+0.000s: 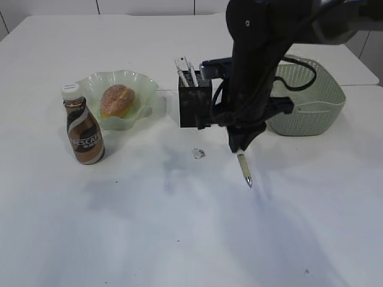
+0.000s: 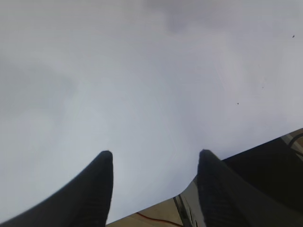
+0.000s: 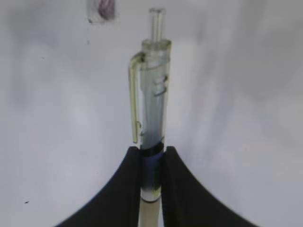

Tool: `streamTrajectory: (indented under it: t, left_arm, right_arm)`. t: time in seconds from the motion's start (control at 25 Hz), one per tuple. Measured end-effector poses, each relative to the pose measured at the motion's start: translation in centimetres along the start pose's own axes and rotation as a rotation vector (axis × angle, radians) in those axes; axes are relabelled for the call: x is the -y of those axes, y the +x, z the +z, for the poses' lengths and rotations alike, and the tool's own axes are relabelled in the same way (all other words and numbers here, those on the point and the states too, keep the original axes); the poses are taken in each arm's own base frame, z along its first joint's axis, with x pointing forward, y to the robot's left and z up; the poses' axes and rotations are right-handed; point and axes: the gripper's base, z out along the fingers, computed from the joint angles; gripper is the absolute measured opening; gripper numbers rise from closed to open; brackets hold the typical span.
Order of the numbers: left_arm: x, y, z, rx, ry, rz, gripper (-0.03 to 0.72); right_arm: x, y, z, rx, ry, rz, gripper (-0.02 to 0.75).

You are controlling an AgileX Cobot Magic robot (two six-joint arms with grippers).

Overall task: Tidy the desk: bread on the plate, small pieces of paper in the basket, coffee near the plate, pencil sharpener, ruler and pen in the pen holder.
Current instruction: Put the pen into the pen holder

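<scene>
My right gripper [image 1: 238, 146] [image 3: 151, 153] is shut on the pen [image 1: 244, 169] [image 3: 152, 94], a clear click pen that hangs tip down just above the desk [image 1: 179, 227], in front of the black mesh pen holder [image 1: 195, 101]. Pale long items [image 1: 185, 70] stick out of the holder; whether one of them is the ruler I cannot tell. A small clear-and-purple piece, seemingly the pencil sharpener [image 1: 198, 153] [image 3: 102, 9], lies left of the pen. The bread [image 1: 117, 100] rests in the plate [image 1: 146, 86], with the coffee [image 1: 84, 128] beside it. My left gripper [image 2: 156, 153] is open over bare desk. The small pieces of paper are out of view.
The sage-green basket [image 1: 314, 101] stands right of the pen holder, partly behind my right arm [image 1: 257, 54]. In the left wrist view the desk's edge [image 2: 227, 158] runs close beneath the left fingers.
</scene>
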Motion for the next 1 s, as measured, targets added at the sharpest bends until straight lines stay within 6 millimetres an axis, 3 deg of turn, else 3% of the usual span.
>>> streamTrajectory:
  t: [0.12,0.2,0.28,0.32,0.48,1.0]
  left_arm:
    - [0.0,0.0,0.0,0.000,0.000,0.000,0.401]
    - [0.0,0.0,0.0,0.000,0.002,-0.001,0.401]
    - [0.0,0.0,0.0,0.000,0.002,-0.001,0.401]
    - [0.0,0.0,0.0,0.000,0.002,-0.001,0.401]
    - [0.0,-0.1,0.0,0.016,0.001,-0.001,0.401]
    - [0.0,-1.1,-0.1,0.118,-0.001,-0.001,0.401]
  right_arm:
    - [0.2,-0.2,-1.8,0.083,0.001,-0.035,0.088]
    - [0.6,-0.6,-4.3,0.221,0.004,-0.076,0.088]
    - [0.6,-0.7,-4.6,0.239,0.004,-0.080,0.088]
    - [1.0,-0.9,-7.1,0.375,0.009,-0.101,0.088]
    - [1.4,-1.3,-10.0,0.562,0.023,-0.136,0.088]
    - [0.5,-3.6,-12.8,0.955,-0.015,-0.249,0.088]
